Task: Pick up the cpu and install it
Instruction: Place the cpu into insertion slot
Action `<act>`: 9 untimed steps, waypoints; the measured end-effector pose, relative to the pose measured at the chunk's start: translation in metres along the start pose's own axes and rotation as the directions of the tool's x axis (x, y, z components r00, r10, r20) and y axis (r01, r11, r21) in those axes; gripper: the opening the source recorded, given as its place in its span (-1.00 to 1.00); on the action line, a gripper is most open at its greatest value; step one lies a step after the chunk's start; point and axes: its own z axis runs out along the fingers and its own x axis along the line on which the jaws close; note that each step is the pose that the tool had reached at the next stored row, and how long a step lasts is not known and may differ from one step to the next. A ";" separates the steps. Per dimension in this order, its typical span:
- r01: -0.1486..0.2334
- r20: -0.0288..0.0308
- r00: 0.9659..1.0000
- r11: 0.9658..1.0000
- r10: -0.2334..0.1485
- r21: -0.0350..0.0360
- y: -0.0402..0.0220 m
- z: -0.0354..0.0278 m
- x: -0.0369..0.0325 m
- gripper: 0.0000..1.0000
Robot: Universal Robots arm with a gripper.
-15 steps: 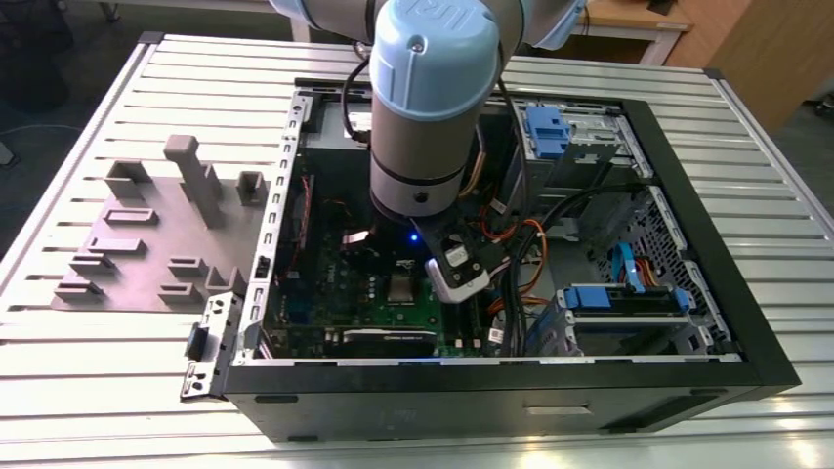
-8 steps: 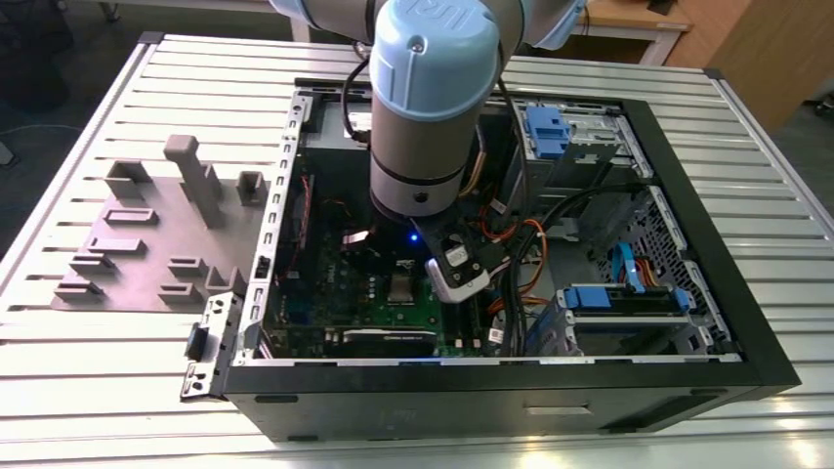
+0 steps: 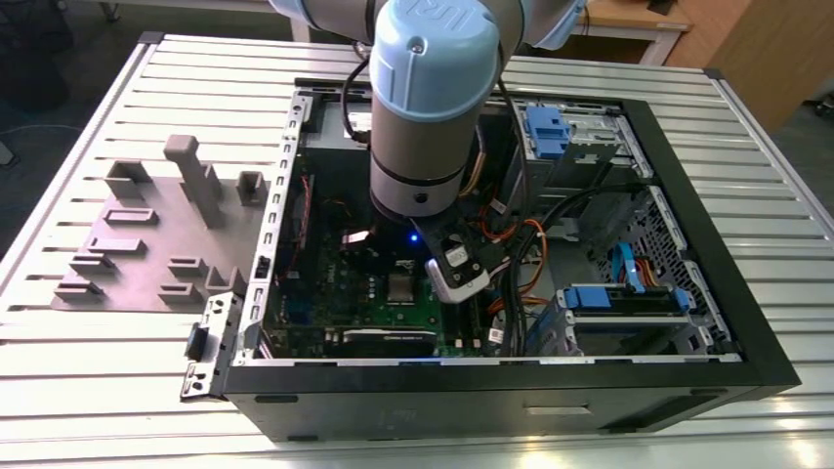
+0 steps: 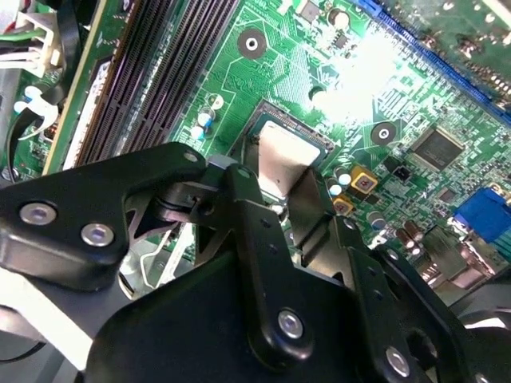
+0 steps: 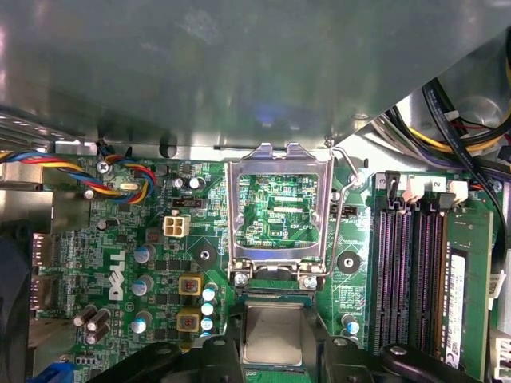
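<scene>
Open computer case [image 3: 521, 391] on slatted metal table [image 3: 104, 391]; tool [image 3: 447, 291] inside case. Grey plastic blocks [image 3: 156, 234] on table, well apart from tool, toward exterior view's left. Green circuit board [image 5: 120, 263] under tool. Hinged metal frame [image 5: 276, 152] flipped up, just beyond tool. Dark memory slots [image 5: 407, 271] near tool on one side; coloured wires [image 5: 120, 171] farther off on other. Blue brackets [image 3: 626, 298] toward exterior view's right of tool.

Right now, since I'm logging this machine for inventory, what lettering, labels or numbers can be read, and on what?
The arm's joint cap: a moulded logo, left unquoted.
The motherboard: a white logo, left unquoted; its fine white lettering is too small to read.
The memory module's sticker: print too small to read.
The cpu: no marking shows on its metal top.
</scene>
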 end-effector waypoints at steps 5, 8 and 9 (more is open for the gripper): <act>0.000 0.000 1.000 1.000 0.000 0.000 -0.0002 0.0001 0.0000 0.00; 0.001 0.000 1.000 1.000 -0.001 0.000 -0.0005 0.0012 0.0000 0.00; 0.001 0.000 1.000 1.000 -0.001 0.000 -0.0006 0.0017 0.0000 0.00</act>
